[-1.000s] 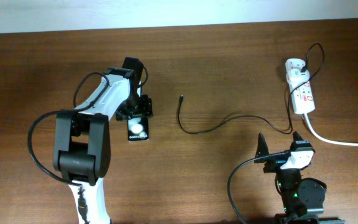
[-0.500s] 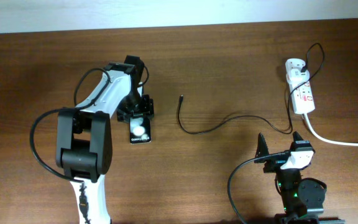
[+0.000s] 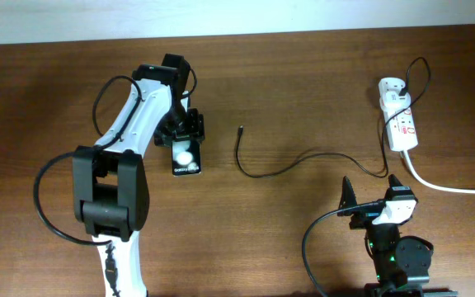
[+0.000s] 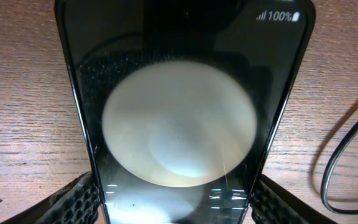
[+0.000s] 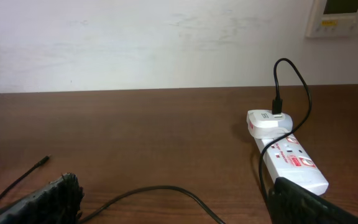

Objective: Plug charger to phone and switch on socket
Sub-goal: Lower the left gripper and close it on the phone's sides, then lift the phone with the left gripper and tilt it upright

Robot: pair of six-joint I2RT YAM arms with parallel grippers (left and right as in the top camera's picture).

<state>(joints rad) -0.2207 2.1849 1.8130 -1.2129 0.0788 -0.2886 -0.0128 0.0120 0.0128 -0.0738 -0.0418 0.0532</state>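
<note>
The phone [image 3: 185,157] is held just above the table left of centre, a black slab with a white round spot. It fills the left wrist view [image 4: 179,124], showing "100%" at its far end. My left gripper [image 3: 180,134] is shut on the phone, with its fingers [image 4: 179,208] against both long edges. The charger [image 3: 258,176] is a thin black cable. Its free tip [image 3: 240,129] lies right of the phone, apart from it, and the other end runs to the white adapter [image 3: 391,87] on the socket [image 3: 402,125]. My right gripper [image 3: 371,195] is open and empty, near the table's front edge, and the right wrist view shows the charger [image 5: 160,188] and socket [image 5: 294,165] beyond it.
A thick white cord [image 3: 452,188] trails from the socket off the right edge. A loop of the charger cable shows beside the phone in the left wrist view [image 4: 340,162]. A pale wall stands behind the table's far edge.
My left gripper has lifted the phone a little off the table and turned it slightly. The right arm and the cable have not moved.
</note>
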